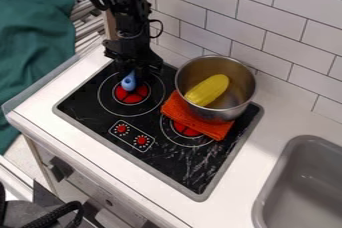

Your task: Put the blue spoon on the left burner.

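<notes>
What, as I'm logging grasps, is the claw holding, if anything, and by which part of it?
Apparently the blue spoon, by its upper part, up inside the claw; the grip is hidden. Its rounded end shows below.

Arm (131,8): yours is black, with chunky jointed segments
Cable (161,28): your thin black loop, bulging sideways
Gripper (137,63): yours is black, angular

Glossy metal pot (243,80), rough orange cloth (212,129), smooth black stovetop (175,164).

I can read no words, labels, brands, numbers or signs on any of the things before me.
</notes>
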Motion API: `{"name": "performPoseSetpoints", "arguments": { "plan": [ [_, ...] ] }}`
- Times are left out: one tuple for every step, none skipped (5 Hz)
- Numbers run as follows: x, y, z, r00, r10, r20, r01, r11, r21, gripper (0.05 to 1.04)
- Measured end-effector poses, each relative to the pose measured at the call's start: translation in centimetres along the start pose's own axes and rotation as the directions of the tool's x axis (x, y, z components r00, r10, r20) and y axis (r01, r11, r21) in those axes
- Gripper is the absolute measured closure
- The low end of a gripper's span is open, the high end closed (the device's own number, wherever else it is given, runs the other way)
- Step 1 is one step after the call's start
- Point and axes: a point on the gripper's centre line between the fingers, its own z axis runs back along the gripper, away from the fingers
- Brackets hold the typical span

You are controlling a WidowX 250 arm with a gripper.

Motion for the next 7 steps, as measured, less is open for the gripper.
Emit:
{"name": "performPoseSetpoints", "arguments": {
  "plan": [
    [-0.1, -0.4, -0.3, 1.000, -0.001, -0.010, 0.001, 1.000, -0.024, 0.724],
    [0.1, -1.2, -0.1, 0.999, -0.025, -0.021, 0.024, 0.999, -0.037, 0.421],
    [1.2, -2.0, 2.5, 0.998, -0.063, 0.026, 0.064, 0.997, -0.034, 0.130],
    [1.5, -2.9, 7.2, 0.992, -0.091, 0.087, 0.095, 0.995, -0.042, 0.075],
    [0.5, -3.5, 10.9, 0.986, -0.116, 0.122, 0.122, 0.992, -0.043, 0.079],
    [-1.1, -4.6, 11.8, 0.987, -0.142, 0.069, 0.145, 0.988, -0.049, 0.081],
    [-2.8, -5.3, 11.0, 0.991, -0.131, 0.022, 0.132, 0.989, -0.069, 0.082]
  ]
}}
